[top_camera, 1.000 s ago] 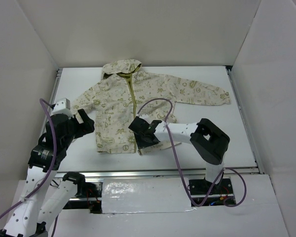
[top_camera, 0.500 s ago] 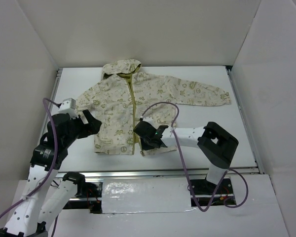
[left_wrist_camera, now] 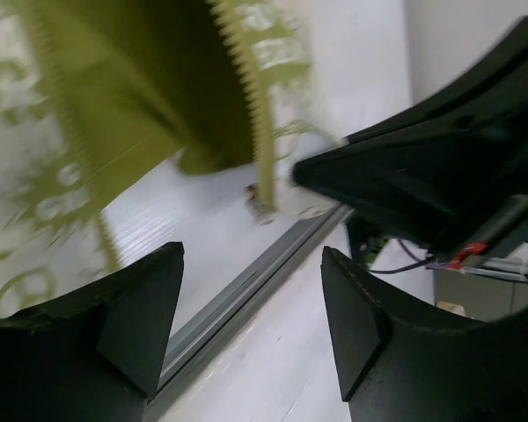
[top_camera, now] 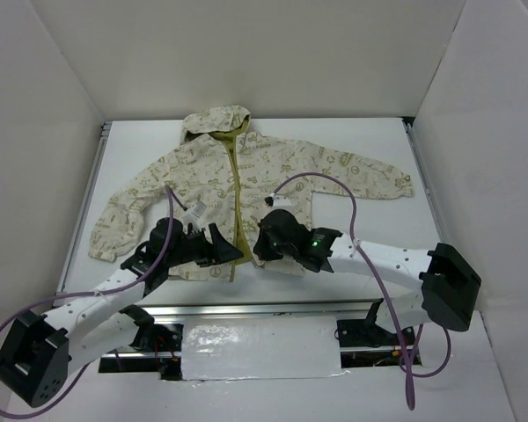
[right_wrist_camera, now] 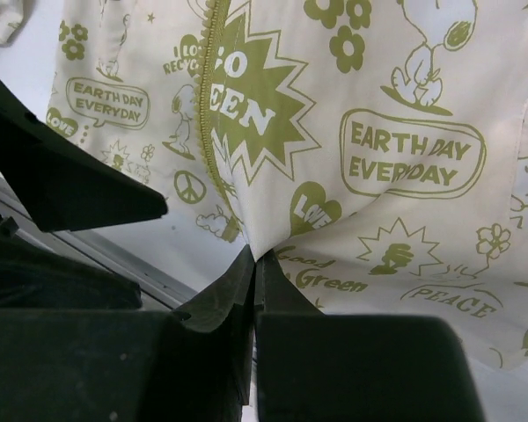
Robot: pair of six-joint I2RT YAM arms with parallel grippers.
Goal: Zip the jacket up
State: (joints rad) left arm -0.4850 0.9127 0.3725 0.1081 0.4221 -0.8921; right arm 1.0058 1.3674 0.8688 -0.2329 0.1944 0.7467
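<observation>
The jacket (top_camera: pixel 202 176) lies flat on the white table (top_camera: pixel 378 233), hood at the far side, its olive zipper (top_camera: pixel 236 189) open down the front. My right gripper (top_camera: pixel 260 252) is shut on the jacket's bottom hem just right of the zipper; in the right wrist view the printed fabric (right_wrist_camera: pixel 405 114) bunches into the closed gripper (right_wrist_camera: pixel 257 257), with the zipper teeth (right_wrist_camera: pixel 213 79) to the left. My left gripper (top_camera: pixel 227 253) hovers open at the left front panel's hem. The left wrist view shows its fingers (left_wrist_camera: pixel 132 325) wide apart with nothing between them and the zipper edge (left_wrist_camera: pixel 251 114) just ahead.
A metal rail (top_camera: pixel 273 306) runs along the table's near edge, right below both grippers. White walls (top_camera: pixel 62 132) close in the left, right and far sides. Purple cables (top_camera: pixel 334 189) loop over both arms. The right arm's black body (left_wrist_camera: pixel 440 176) sits close beside my left gripper.
The left arm has swung in from the table's left side to the jacket's hem by the zipper. The right gripper shut on the hem and the jacket's left sleeve slid nearer.
</observation>
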